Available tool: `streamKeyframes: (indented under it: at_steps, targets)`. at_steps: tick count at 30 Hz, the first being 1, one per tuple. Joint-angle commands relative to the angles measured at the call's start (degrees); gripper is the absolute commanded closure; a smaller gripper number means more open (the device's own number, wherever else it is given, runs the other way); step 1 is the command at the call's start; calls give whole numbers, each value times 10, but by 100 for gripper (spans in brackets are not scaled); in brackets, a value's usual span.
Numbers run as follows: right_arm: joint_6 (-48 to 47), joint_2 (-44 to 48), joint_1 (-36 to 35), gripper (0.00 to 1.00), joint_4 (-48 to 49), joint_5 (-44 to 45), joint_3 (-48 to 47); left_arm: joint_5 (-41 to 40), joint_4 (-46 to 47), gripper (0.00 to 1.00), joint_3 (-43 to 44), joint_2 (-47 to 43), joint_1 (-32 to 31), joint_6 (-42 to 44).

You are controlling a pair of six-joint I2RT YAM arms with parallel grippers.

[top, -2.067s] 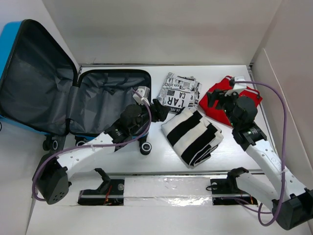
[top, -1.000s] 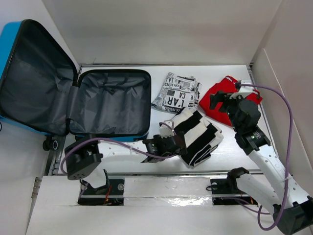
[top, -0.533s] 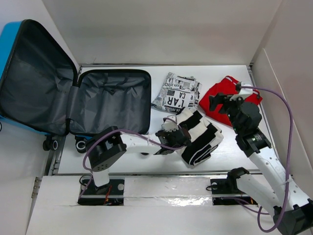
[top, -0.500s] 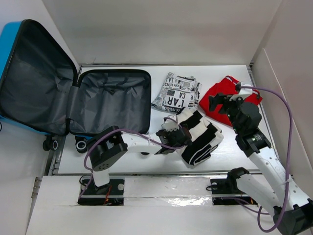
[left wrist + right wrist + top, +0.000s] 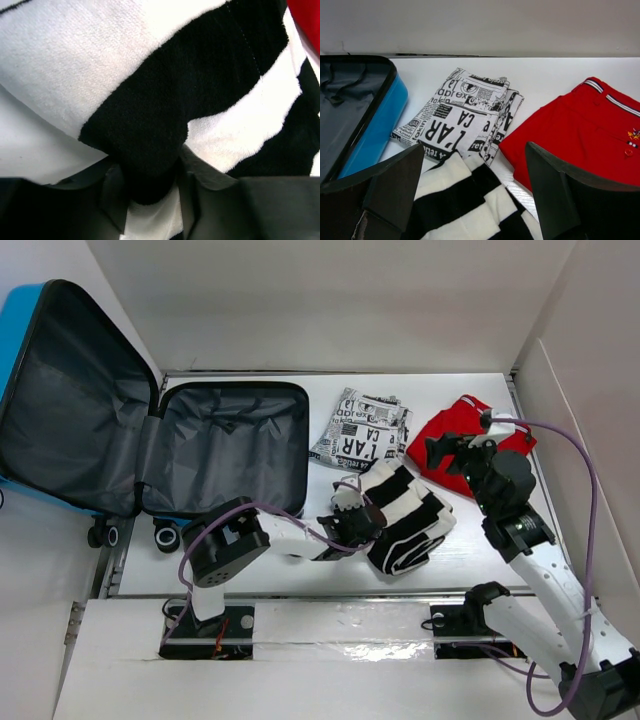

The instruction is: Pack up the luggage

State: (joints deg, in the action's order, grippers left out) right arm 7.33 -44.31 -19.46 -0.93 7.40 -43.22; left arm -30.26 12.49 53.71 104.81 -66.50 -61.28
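Left gripper [image 5: 352, 518] lies low at the near-left edge of the striped garment [image 5: 410, 515]. In the left wrist view its two fingers [image 5: 114, 197] are drawn in on either side of a bunched black fold of that cloth [image 5: 165, 100]. The fold looks pinched between them, though the view is so close that the tips are hard to make out.

Right gripper [image 5: 440, 452] hangs above the clothes at the right of the tabletop [image 5: 455, 552]. Its jaws are spread wide with nothing between them. Its own camera looks past the two fingers [image 5: 395, 185] down onto all three garments.

The luggage [image 5: 230, 455] lies open at the left of the tabletop. Its grey-lined base is flat, and its lid leans up and back against the left wall, with a strip of blue shell showing at the far left. Black wheels sit at its near edge. No clothing lies in either half. From the right wrist, its blue side wall [image 5: 375, 130] shows just left of the newspaper-print garment [image 5: 465, 115].

That printed garment [image 5: 362, 430] lies folded just right of the luggage, at the back. The striped garment is nearer the arms and overlaps its near edge. The red garment [image 5: 462, 418] with a striped waistband lies to the right of both, partly under the right arm.
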Motion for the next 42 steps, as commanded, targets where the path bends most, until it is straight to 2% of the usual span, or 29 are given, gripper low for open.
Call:
streamKeyframes:
  at_steps: [1, 2, 7, 10, 13, 15, 17, 22, 23, 25, 26, 29, 30, 32, 33, 34, 39, 41, 42]
  targets:
    - [-5, 23, 3, 13, 22, -15, -2, -31, 19, 71, -13, -18, 10, 62]
    - [-5, 27, 3, 13, 23, -17, 0, -35, 23, 74, -10, -22, 16, 92]
    - [-4, 33, 3, 13, 32, -13, 9, -24, 42, 100, 37, -44, 32, 210]
    - [0, 29, 3, 12, 35, -7, 10, -17, 26, 100, 74, -81, 32, 289]
    - [1, 31, 3, 12, 35, -5, 11, 31, 7, 100, 97, -133, 59, 342]
    - [3, 36, 3, 12, 35, -1, 11, 116, -4, 100, 116, -171, 91, 350]
    - [7, 41, 3, 12, 36, 2, 15, 182, -6, 100, 131, -202, 144, 362]
    - [7, 46, 3, 12, 40, 0, 18, 255, -49, 100, 222, -228, 253, 385]
    - [6, 43, 3, 12, 41, -1, 17, 281, -46, 100, 235, -231, 293, 393]
    - [6, 41, 3, 12, 38, -1, 17, 298, -41, 100, 240, -233, 335, 394]
    - [6, 40, 3, 12, 37, -2, 16, 333, -37, 100, 240, -234, 378, 397]
    - [4, 41, 3, 12, 36, 1, 16, 355, -27, 100, 214, -242, 439, 394]
    - [3, 41, 3, 12, 37, 1, 16, 361, -2, 100, 198, -248, 478, 395]
    - [3, 40, 3, 12, 37, -3, 16, 373, 19, 100, 130, -261, 522, 373]
    - [3, 39, 3, 12, 38, -5, 16, 386, 55, 100, 104, -265, 564, 361]
    - [3, 37, 3, 12, 38, -8, 16, 393, 73, 100, 47, -268, 584, 332]
    - [-3, 27, 3, 11, 38, -22, 11, 340, 96, 100, -82, -281, 661, 231]
    - [-4, 24, 3, 11, 39, -27, 13, 305, 93, 87, -133, -310, 681, 182]
    - [-4, 20, 3, 11, 39, -28, 12, 282, 95, 77, -148, -322, 681, 170]
